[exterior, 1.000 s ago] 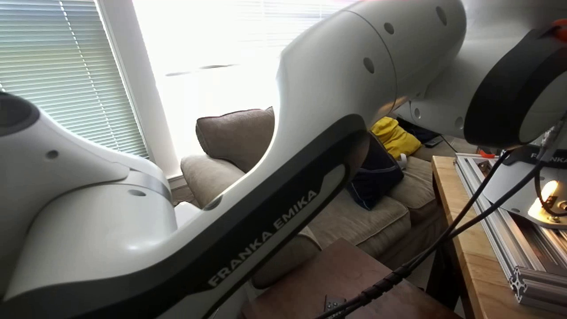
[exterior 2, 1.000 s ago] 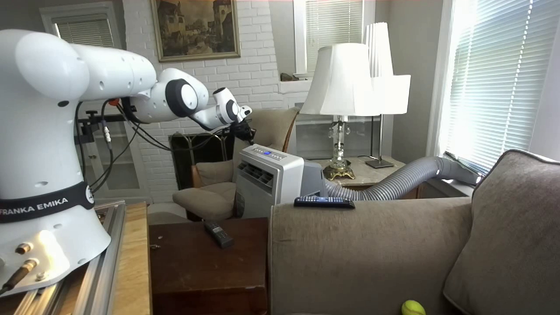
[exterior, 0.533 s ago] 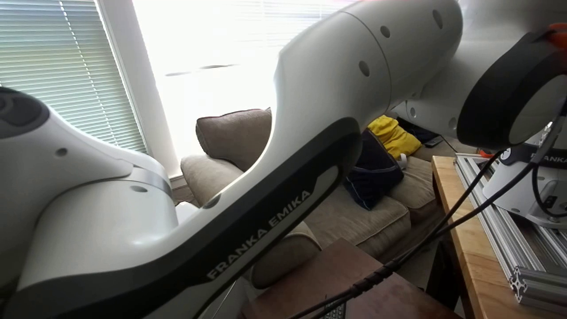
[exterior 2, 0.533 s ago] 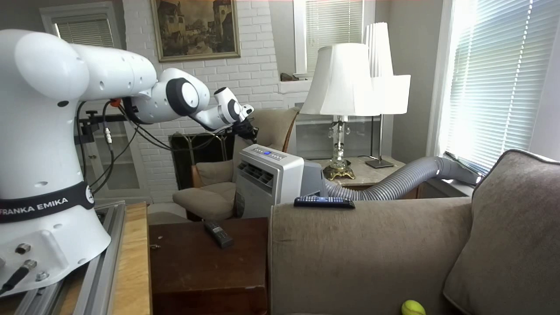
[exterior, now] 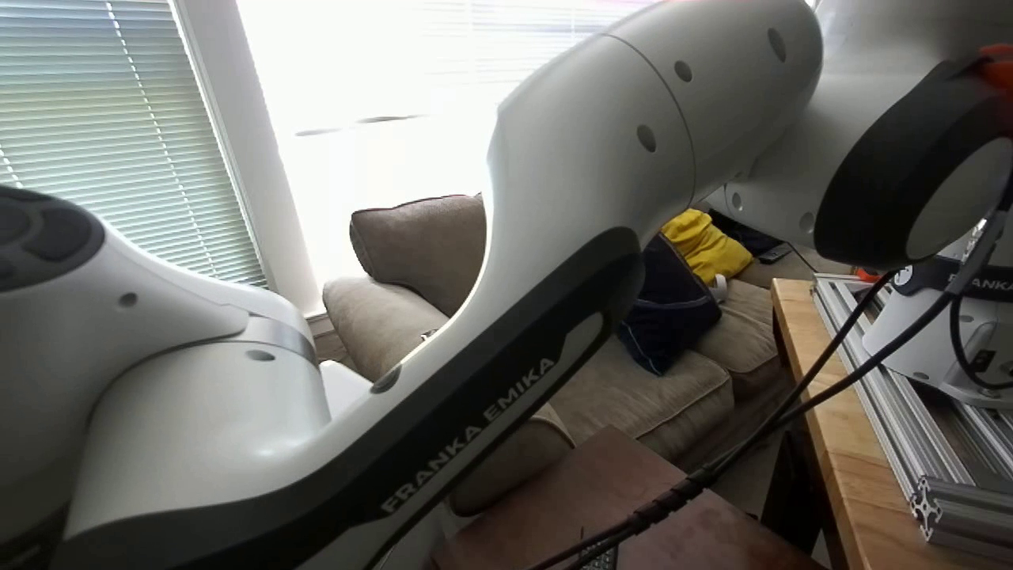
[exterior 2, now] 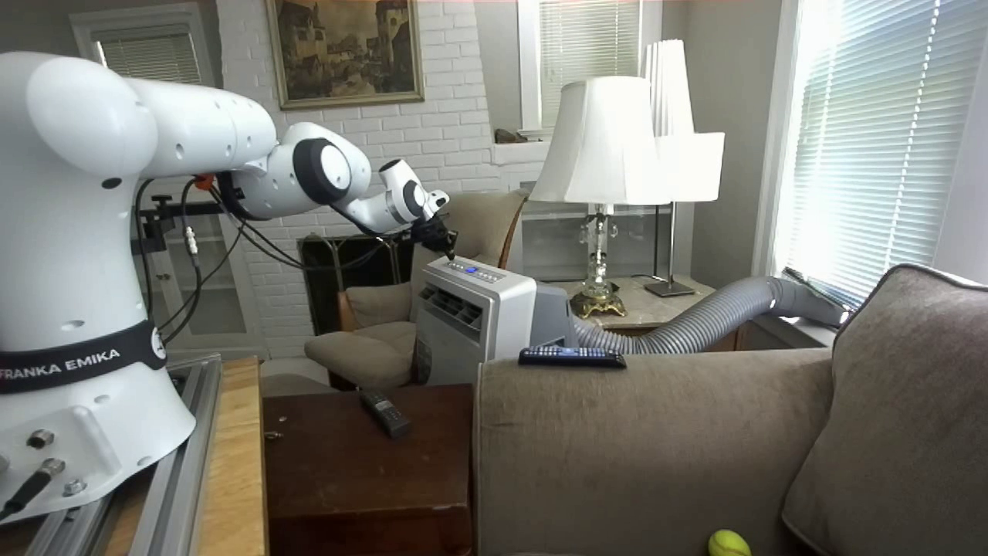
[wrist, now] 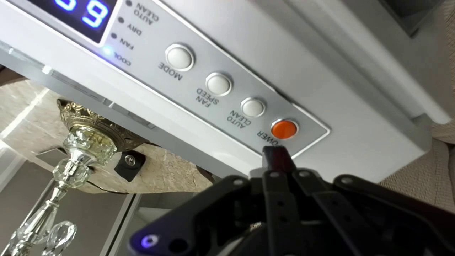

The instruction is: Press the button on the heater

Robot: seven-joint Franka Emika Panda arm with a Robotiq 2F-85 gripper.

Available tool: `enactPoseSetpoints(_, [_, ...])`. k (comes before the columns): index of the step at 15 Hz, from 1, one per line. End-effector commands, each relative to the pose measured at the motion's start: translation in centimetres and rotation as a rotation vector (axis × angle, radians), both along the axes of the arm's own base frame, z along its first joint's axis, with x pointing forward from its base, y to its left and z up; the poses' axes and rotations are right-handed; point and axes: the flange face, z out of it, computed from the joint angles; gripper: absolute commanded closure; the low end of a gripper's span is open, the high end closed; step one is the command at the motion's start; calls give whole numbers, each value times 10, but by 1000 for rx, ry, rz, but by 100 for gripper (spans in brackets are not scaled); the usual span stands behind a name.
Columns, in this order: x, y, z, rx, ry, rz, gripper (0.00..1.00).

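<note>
Wrist view: the gripper points at one end of a silver control strip. Its fingertips meet, with no gap and nothing visible between them. The tip hides part of the word POWER, just beside the orange power button; whether it touches the panel cannot be told.

In an exterior view, the air conditioner, a white boxy appliance, stands between the sofa arm and the armchair, with the gripper at the far end of its top.

What has just changed: the gripper is lower, its tip now overlapping the air conditioner's top edge. The approach seems nearly done, and a press likely comes next, probably on the power button, after a small shift toward the orange cap.

Compared with a second earlier, the arm's wrist also sits lower in an exterior view, showing more of its dark round pad. The air conditioner is unmoved; its display still glows blue, so no press shows its effect yet.
</note>
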Motion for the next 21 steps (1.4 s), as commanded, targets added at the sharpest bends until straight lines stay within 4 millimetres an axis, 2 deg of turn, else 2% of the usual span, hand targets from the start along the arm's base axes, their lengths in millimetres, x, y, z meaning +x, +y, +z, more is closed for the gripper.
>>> enactPoseSetpoints(1, [-4,0,-11,-12,-4,-11,100])
enactPoseSetpoints(10, [-15,5,-27,-94,-21,17,100])
enactPoseSetpoints(11, [-16,6,-28,-90,-4,7,100])
enactPoseSetpoints(12, [-16,8,-21,-71,-4,7,100])
enactPoseSetpoints(17, [-7,25,101,133,23,-10,100])
enactPoseSetpoints(19, [3,14,153,126,33,-39,100])
enactPoseSetpoints(21, [13,-6,201,95,108,-74,100])
